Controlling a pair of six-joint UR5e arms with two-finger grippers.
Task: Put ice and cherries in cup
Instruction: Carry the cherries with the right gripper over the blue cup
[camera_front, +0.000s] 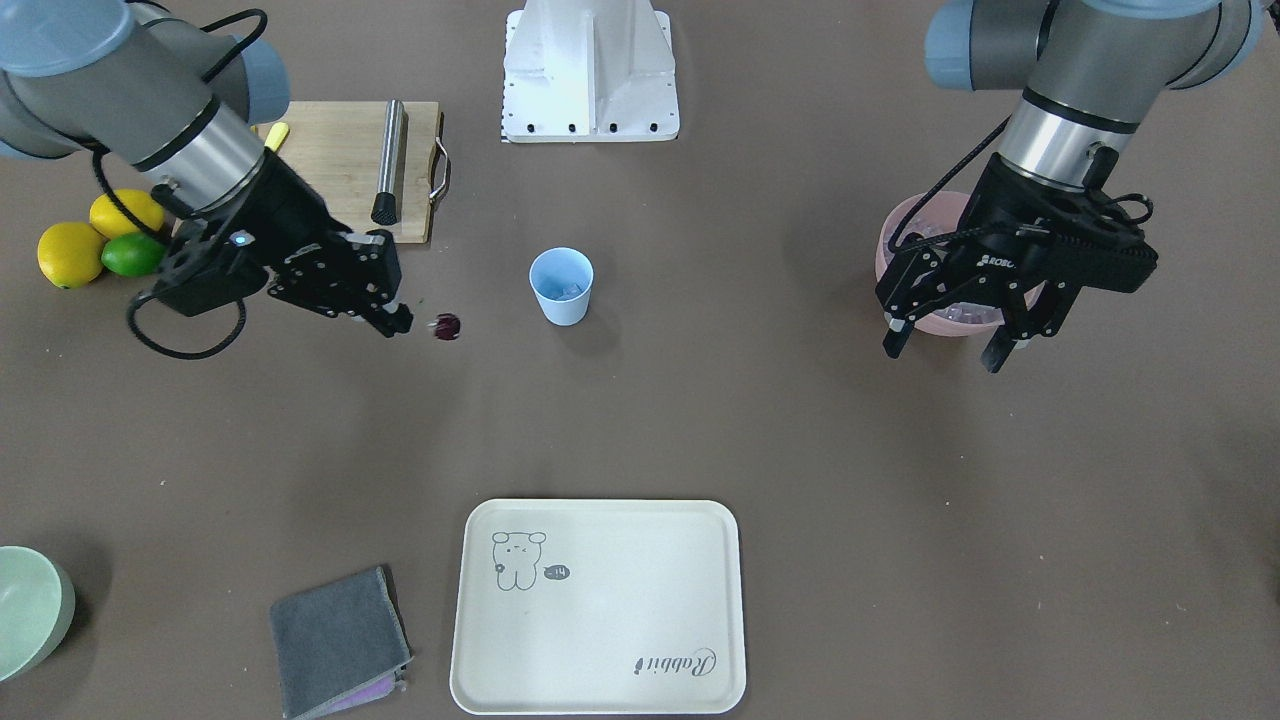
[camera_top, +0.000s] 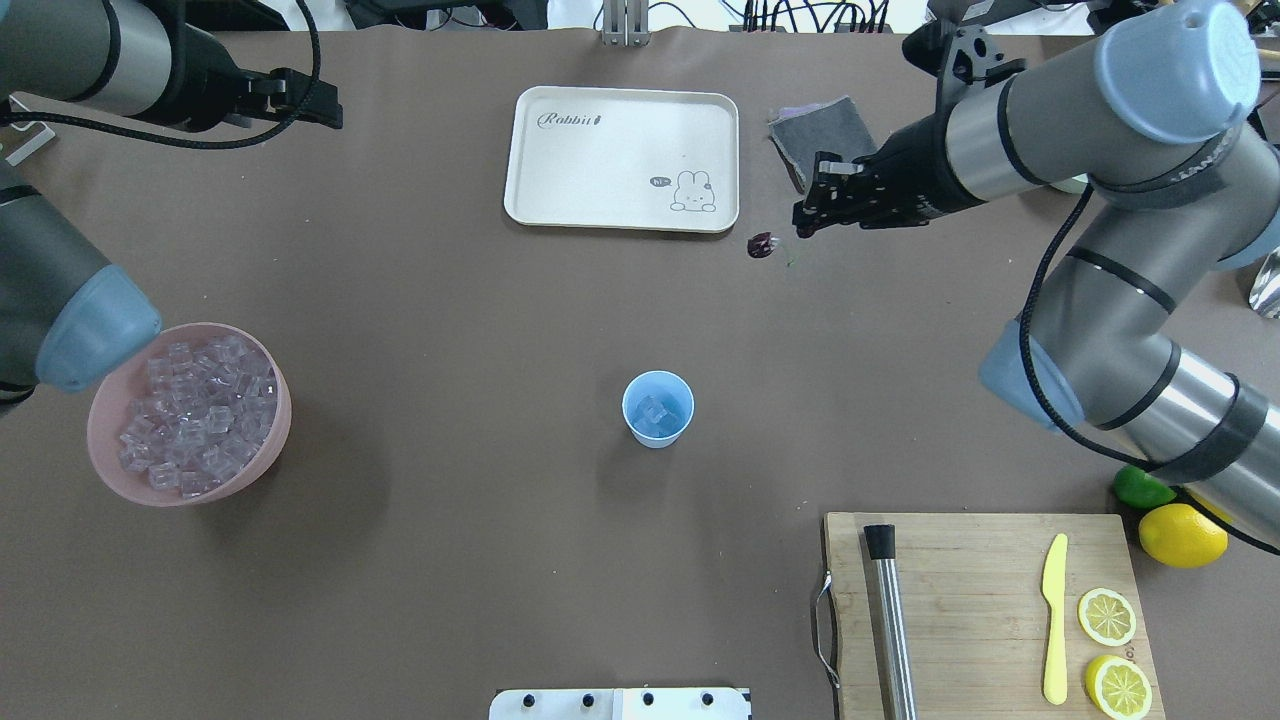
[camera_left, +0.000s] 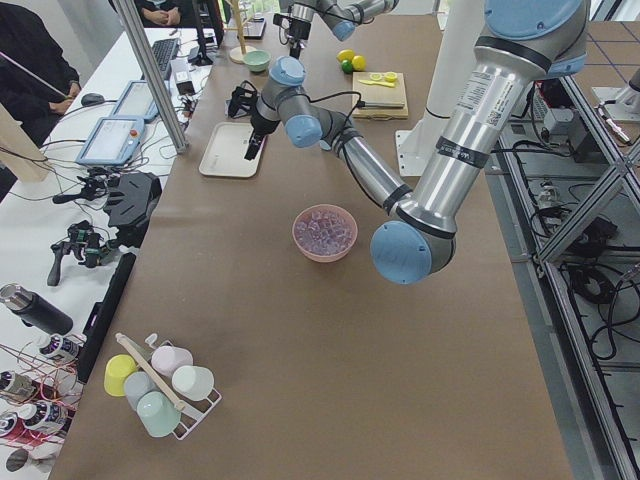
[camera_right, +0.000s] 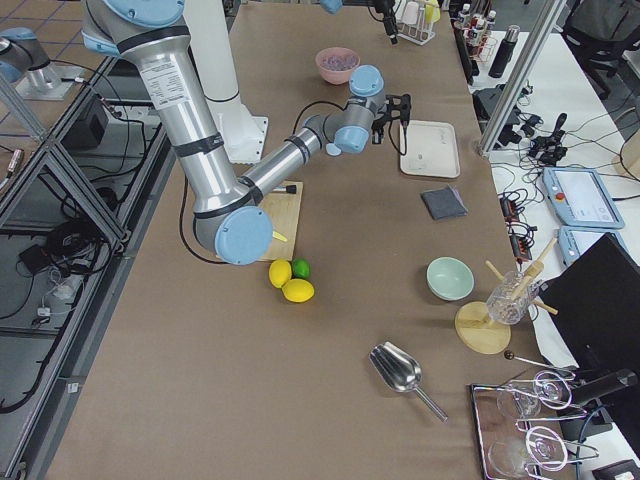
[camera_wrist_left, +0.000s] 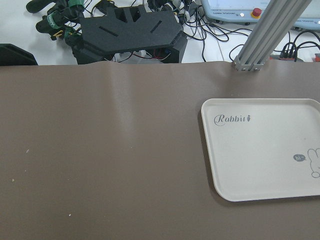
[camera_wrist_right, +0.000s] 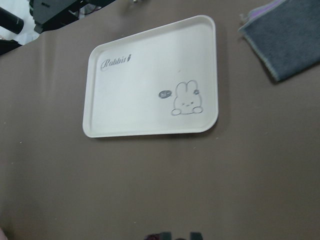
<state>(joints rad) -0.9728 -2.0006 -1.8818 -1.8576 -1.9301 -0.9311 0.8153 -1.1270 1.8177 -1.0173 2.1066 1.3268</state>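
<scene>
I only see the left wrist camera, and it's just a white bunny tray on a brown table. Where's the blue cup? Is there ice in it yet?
Observer: The cup stands upright in the middle of the table, well apart from the tray. A few ice cubes already lie inside.
Operator: Where are the cherries?
Observer: The cherries are held at the tip of the right hand, not in the cup.
Operator: Is my left hand holding anything?
Observer: No. The left hand is open, with nothing between its fingers.
</scene>
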